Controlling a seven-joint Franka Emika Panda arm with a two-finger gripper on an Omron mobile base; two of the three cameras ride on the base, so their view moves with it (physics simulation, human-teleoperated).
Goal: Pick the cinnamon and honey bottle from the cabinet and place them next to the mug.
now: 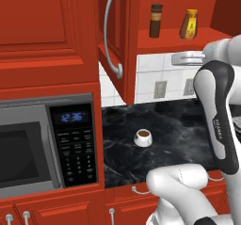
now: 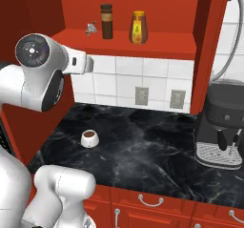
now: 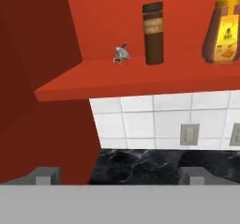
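Two small bottles upright on the bottom shelf of the red wooden wall cabinet (image 2: 157, 49), panelled door with long curved silver handle (image 1: 111, 31) swung open. Dark brown cylindrical cinnamon bottle with tan label band (image 2: 106, 21) to the left, amber-orange tapered honey bottle with yellow label (image 2: 138, 27) just beside it on the right, apart and not touching. Small grey metal bit (image 3: 121, 54) on the same shelf, left of the cinnamon. Gripper (image 3: 121, 175) level with the white tiled wall just beneath the shelf, aimed towards the cabinet, finger tips spread wide with nothing between them and nothing in its grasp, well short of both bottles. Down below, small squat white mug with dark brown liquid (image 2: 89, 138) alone on the black marbled table (image 2: 152, 150), towards its left part, well apart from the dark coffee machine (image 2: 219, 127) at the right end. Grey microwave with blue clock display (image 1: 70, 144) set into the red cabinetry left of the table.
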